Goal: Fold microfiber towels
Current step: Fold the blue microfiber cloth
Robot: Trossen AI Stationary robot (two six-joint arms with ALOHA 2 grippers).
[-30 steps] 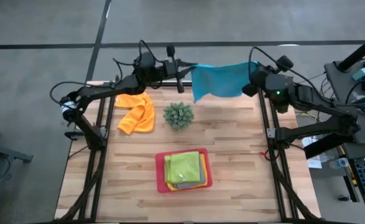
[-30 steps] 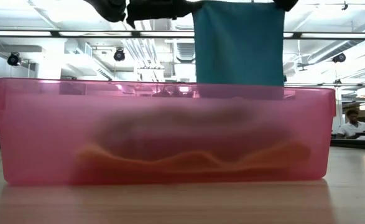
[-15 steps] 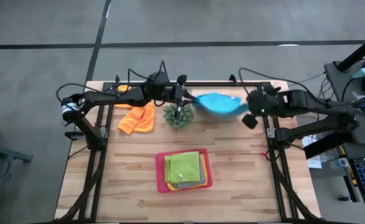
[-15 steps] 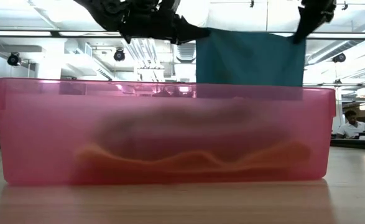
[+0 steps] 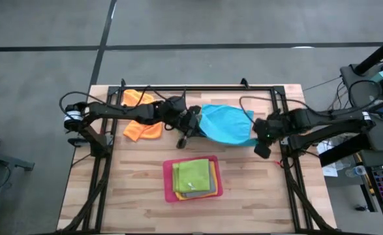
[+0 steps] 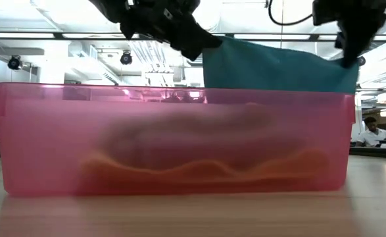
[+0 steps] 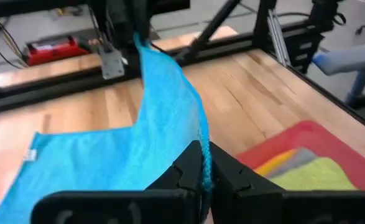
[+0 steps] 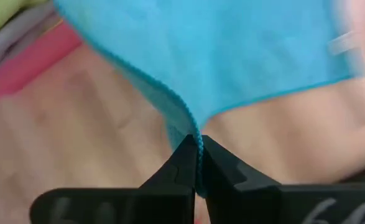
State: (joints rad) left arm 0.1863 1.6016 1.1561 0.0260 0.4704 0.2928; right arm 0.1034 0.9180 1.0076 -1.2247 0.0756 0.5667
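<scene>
Pink tray (image 5: 169, 185) sits on the counter (image 5: 132, 183), near-centre toward the front edge. In it: a folded stack of 3 towels, lime green towel (image 5: 193, 175) on top, grey towel (image 5: 213, 183) edge showing under it, yellow towel (image 5: 176, 177) edge showing at the side below. From the low view the tray wall (image 6: 48, 138) fills the shot, a blurry orange-ish band visible through it (contents not readable from here).

Light blue towel (image 5: 225, 124) is stretched between both hands, behind the tray, over the middle of the counter. It sags and part of it appears to lie on the wood in the left wrist view (image 7: 101, 158); the held edge rises up off it.

Left hand (image 5: 190, 125) is at the towel's left edge, fingers pinched together on the towel's hem; left wrist view shows the 2 fingers (image 7: 185, 171) closed with blue fabric between them. Right hand (image 5: 264, 135) is at the towel's right edge, also clamped on the hem; fingers (image 8: 182, 165) meet on a blue corner (image 8: 194, 74) in the right wrist view. Low view: both hands above the tray line, towel (image 6: 271, 66) hanging between them, lower at the right.

Orange towel (image 5: 142, 124) lies crumpled on the counter at back left, under and beside the left arm, well apart from the tray.
</scene>
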